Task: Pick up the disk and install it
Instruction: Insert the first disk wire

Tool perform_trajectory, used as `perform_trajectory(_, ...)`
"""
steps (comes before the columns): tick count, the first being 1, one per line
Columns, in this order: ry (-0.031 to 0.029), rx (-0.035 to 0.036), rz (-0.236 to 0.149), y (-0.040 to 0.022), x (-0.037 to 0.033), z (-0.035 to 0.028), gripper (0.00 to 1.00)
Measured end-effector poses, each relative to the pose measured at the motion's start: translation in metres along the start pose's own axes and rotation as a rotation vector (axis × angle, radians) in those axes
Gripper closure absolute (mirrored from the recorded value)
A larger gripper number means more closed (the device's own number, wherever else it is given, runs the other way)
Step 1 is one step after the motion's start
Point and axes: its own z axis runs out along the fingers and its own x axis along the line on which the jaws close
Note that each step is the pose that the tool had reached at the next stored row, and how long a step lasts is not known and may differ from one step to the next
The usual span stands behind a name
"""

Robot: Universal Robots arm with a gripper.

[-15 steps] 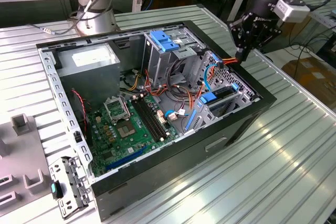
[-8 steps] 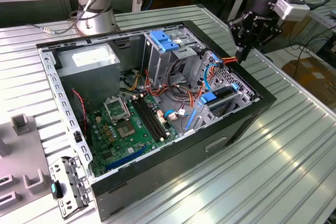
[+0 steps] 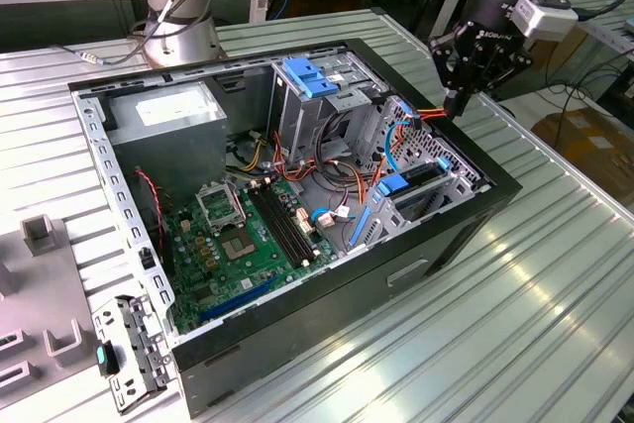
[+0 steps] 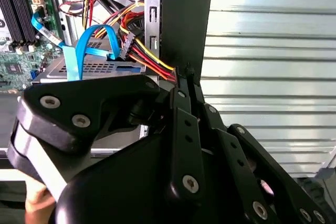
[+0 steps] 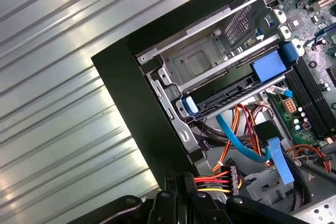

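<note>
The disk point(image 5: 226, 97) appears edge on as a flat dark slab with blue plastic ends, lying in the drive cage point(image 5: 202, 61) at the corner of the open computer case point(image 3: 297, 344). The exterior view shows that same disk point(image 3: 418, 175) near the case's right wall. My gripper point(image 3: 456, 104) hangs over that wall's rim, behind the cage. In both wrist views its fingers point(image 4: 181, 98) stand close together, so my gripper point(image 5: 178, 178) is nearly shut. A red, orange and yellow cable bundle point(image 4: 152, 61) runs right up to the tips. It is pinched between them.
The case holds a green motherboard point(image 3: 248, 235), a grey power-supply box point(image 3: 168, 111), a blue latch plate point(image 3: 312, 76) and blue flat cables point(image 4: 84, 51). It lies on a ribbed aluminium table point(image 3: 555, 294). A second arm's base point(image 3: 183, 7) stands behind; grey fixtures point(image 3: 40, 235) sit at the exterior view's left.
</note>
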Motion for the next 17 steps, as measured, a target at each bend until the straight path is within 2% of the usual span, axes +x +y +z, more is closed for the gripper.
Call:
perform_trajectory(2, -0.0007, -0.0021, 0.034, 0.0001, -0.0002, 0.0003, 0.84)
perform_trajectory(6, -0.0009, -0.0024, 0.039, 0.0051, -0.008, 0.0, 0.84)
perform_trajectory(8, -0.001, -0.0023, 0.041, 0.0063, -0.0098, 0.0, 0.84)
perform_trajectory(13, -0.0024, -0.0071, 0.117, 0.0064, -0.01, -0.0001, 0.84)
perform_trajectory(17, -0.0025, -0.0076, 0.122, 0.0098, -0.0141, -0.0002, 0.84)
